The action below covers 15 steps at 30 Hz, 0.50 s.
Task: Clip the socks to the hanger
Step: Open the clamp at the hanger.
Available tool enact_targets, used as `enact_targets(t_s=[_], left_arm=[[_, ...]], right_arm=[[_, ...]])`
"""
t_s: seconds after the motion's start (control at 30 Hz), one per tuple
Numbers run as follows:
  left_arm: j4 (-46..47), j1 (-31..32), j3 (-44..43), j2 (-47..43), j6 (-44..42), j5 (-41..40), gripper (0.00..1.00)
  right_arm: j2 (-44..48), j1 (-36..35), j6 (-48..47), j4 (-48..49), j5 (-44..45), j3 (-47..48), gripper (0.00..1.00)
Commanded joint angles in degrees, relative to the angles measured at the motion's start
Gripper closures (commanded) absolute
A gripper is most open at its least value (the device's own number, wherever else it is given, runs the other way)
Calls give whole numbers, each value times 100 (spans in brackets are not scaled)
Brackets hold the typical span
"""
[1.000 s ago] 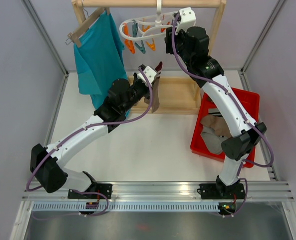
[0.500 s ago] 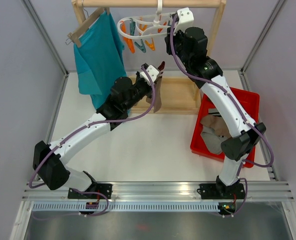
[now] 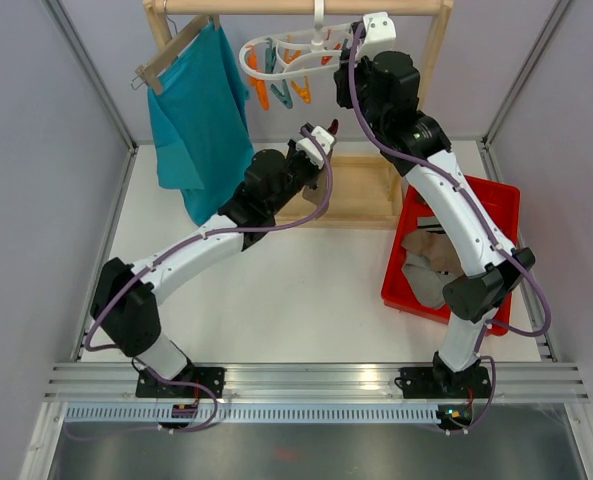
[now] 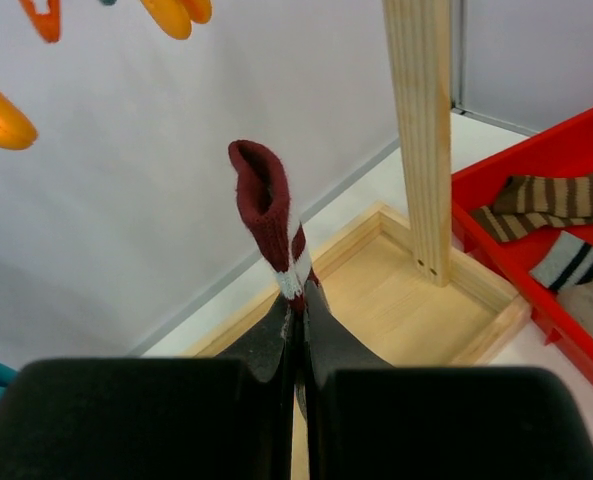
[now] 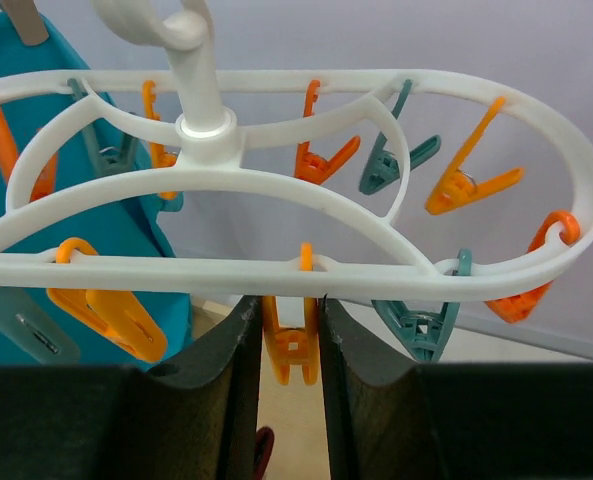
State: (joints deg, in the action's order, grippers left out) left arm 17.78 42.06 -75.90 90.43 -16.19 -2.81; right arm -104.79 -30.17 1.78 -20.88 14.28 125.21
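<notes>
Against the far wall (image 5: 426,40) our right claw (image 5: 288,308) pinches an orange clip (image 5: 289,355) on the hanger (image 5: 176,265), which we should spread wide before our left claw (image 4: 296,305), clamped on the sock (image 4: 261,200), raises it.

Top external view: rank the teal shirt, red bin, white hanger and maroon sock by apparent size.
1-2. teal shirt and red bin: too alike to rank; an arm covers part of the bin, and the shirt hangs nearer the camera.
3. white hanger.
4. maroon sock, partly hidden by our left claw.
</notes>
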Motion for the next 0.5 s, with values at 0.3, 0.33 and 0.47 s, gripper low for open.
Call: enact_targets(t_s=[0.3, 0.33, 0.47], left_arm=[[2491, 12, -356, 739, -833, -1168, 98], [2563, 21, -355, 782, -877, -1178, 98], [2748, 30, -391, 932, -939, -1012, 98]], right_arm=[[152, -24, 542, -135, 83, 592, 100], [152, -32, 577, -135, 83, 593, 100], [196, -24, 621, -39, 154, 453, 100]])
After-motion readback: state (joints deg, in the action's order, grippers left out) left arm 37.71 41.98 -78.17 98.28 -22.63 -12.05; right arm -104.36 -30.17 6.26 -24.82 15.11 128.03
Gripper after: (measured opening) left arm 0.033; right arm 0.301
